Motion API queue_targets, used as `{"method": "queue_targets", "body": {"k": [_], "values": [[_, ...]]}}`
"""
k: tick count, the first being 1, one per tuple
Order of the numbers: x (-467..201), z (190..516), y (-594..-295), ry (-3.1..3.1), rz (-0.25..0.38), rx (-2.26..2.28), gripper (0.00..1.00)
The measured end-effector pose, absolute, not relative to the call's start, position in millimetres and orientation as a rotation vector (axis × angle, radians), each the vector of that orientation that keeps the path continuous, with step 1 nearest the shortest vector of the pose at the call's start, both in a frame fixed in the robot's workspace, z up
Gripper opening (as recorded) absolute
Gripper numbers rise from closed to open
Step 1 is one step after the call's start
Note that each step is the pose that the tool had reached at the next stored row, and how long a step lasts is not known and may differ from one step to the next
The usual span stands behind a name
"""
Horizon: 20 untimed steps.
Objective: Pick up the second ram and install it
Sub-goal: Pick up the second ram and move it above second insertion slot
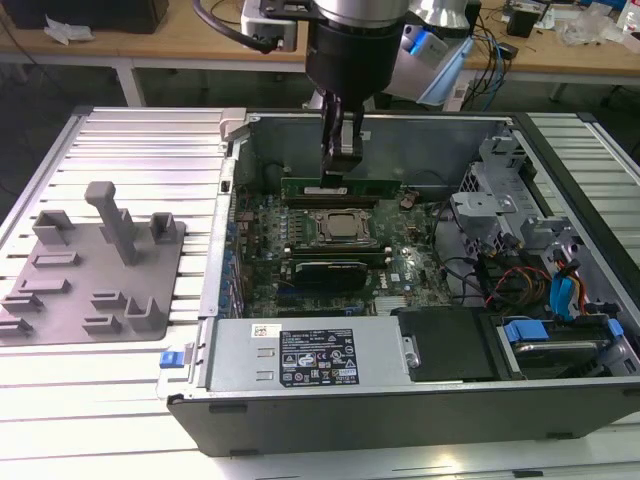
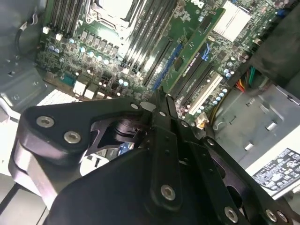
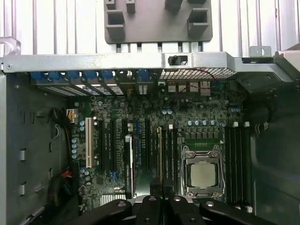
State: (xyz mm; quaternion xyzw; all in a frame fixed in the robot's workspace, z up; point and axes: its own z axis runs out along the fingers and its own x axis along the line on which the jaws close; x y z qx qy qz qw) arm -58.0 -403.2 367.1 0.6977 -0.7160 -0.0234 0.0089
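Nearest you in the exterior view is the power supply (image 1: 300, 355), lying along the six o'clock wall of the open computer case (image 1: 400, 420). Past it, in the middle of the motherboard (image 1: 410, 262), sits the processor socket (image 1: 340, 228). The second ram (image 1: 380, 187) shows at twelve o'clock from that socket. It is a green stick on its long edge, running from nine to three o'clock, close above the dark slots (image 1: 300, 202) there. You cannot tell from these views whether its lower edge is in a slot or just over one.

The fingers (image 1: 347, 145) hang straight down from the arm (image 1: 355, 45) and are closed on the stick at the middle of its upper edge. In the first wrist view the fingers (image 3: 154, 208) stand almost together, with only a sliver between them. Off at nine o'clock from the case, the grey holder plate (image 1: 90, 270) lies on the ribbed table (image 1: 130, 140).

You should reckon the stick light and stiff but brittle. It is a thin board with smooth faces that could slide or pivot in a narrow pinch, and its chips and edge contacts would not forgive a squeeze or a twist. By that judgement the mid-length hold, high on the two faces, is the one to trust. It balances both ends and leaves the contact edge bare.
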Motion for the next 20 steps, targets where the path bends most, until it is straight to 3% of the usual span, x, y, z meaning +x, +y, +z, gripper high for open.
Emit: {"method": "queue_targets", "body": {"k": [20], "values": [[-57.6,328.1,-388.1,-2.240,-0.073,2.176,0.09]]}}
